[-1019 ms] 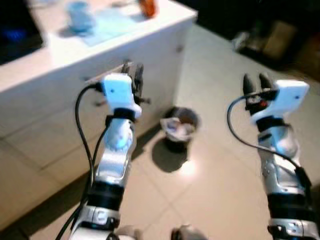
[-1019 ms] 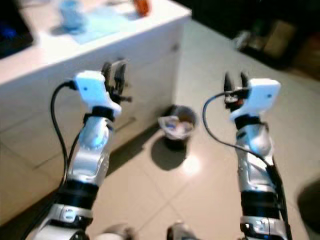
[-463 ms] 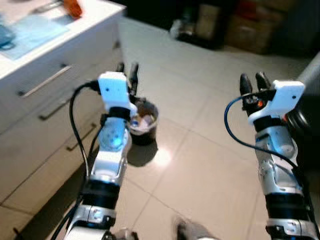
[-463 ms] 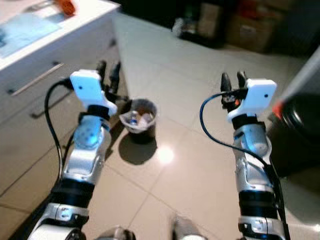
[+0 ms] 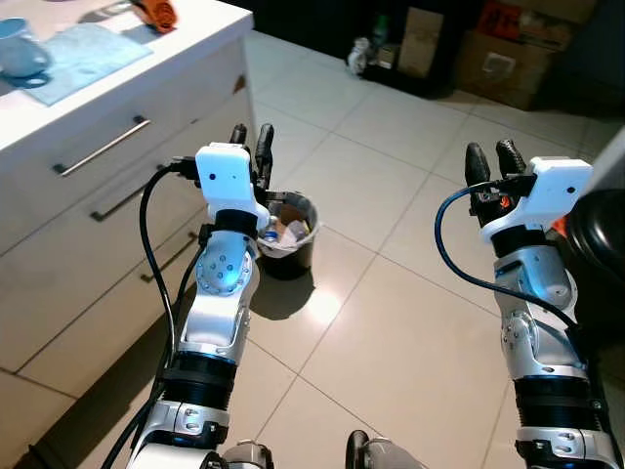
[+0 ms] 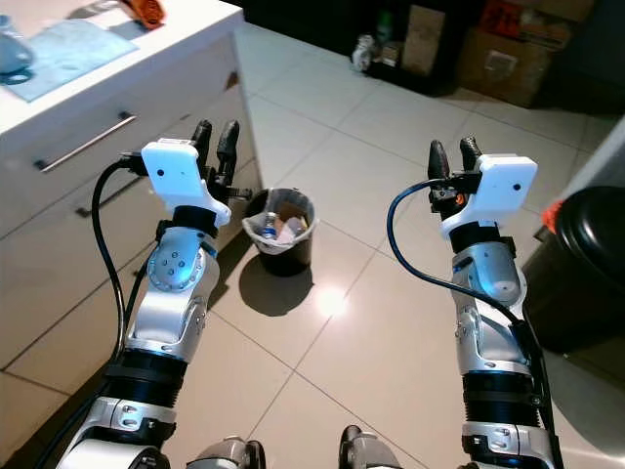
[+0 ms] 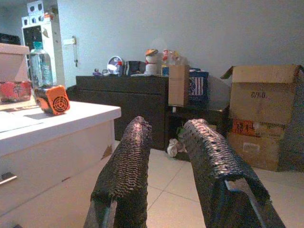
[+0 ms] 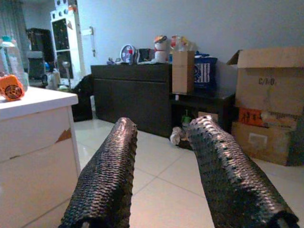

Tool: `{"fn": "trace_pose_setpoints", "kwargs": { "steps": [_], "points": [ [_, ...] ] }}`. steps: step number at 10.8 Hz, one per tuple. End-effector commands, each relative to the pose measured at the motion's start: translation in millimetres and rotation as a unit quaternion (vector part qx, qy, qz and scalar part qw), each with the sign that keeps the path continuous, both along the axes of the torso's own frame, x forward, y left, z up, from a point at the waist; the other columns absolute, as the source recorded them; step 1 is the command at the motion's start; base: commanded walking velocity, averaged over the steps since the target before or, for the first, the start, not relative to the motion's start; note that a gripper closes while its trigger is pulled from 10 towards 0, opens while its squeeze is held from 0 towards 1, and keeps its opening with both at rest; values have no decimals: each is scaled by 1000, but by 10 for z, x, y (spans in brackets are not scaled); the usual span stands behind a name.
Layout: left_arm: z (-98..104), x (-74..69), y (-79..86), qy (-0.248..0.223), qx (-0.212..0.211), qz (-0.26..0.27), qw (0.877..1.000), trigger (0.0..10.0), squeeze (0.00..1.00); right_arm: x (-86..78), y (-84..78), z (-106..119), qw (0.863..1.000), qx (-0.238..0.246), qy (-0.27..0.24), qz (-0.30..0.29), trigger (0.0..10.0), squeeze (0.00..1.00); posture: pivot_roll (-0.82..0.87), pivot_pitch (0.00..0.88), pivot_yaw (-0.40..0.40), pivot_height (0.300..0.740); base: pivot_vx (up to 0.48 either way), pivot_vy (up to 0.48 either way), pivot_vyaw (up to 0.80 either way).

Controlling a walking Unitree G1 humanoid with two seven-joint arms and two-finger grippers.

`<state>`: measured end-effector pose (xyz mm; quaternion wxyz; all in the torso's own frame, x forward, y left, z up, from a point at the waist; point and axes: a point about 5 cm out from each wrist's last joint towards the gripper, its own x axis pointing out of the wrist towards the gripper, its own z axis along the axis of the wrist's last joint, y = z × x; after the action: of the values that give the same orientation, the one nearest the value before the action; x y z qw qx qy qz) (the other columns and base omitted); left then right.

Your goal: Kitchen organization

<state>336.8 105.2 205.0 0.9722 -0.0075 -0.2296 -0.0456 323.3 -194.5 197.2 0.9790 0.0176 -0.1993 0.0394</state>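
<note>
both arms up, nothing held | left gripper (image 5: pixel 251 137) and right gripper (image 5: pixel 495 157) jaws parted, empty | guessing transit pose | bin (image 5: pixel 290 233) sits by bench (image 5: pixel 117 98)

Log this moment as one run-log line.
left gripper: open, empty, raised | right gripper: open, empty, raised | waste bin: on floor beside counter | mug: on counter

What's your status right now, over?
Left gripper and right gripper raised, fingers open, empty. White counter at left. Small waste bin on floor ahead.
</note>
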Motion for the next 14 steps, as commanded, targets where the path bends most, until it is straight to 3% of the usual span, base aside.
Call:
{"fn": "trace_pose_setpoints", "kwargs": {
  "steps": [1, 8, 12, 14],
  "points": [
    [-19, 0, -16, 3, 4, -6, 1000, 10000, 0, -13, 7, 4, 1000, 0, -5, -2, 10000, 0, -41, 119, 39, 740, 0, 0, 0],
    [-38, 32, 18, 8, 11, -6, 1000, 10000, 0, -5, 31, -15, 1000, 2, -5, -3, 10000, 0, -39, 90, 48, 740, 0, 0, 0],
    [-220, 76, 253, 42, 10, 32, 999, 10000, 0, 48, -81, 45, 999, 4, -19, -39, 10000, 0, -20, 62, 22, 740, 0, 0, 0],
    [-268, 79, 277, 47, 16, 35, 998, 10000, 0, 63, -88, 22, 999, 3, -16, -46, 10000, 0, -28, 46, 21, 740, 0, 0, 0]
  ]
}}
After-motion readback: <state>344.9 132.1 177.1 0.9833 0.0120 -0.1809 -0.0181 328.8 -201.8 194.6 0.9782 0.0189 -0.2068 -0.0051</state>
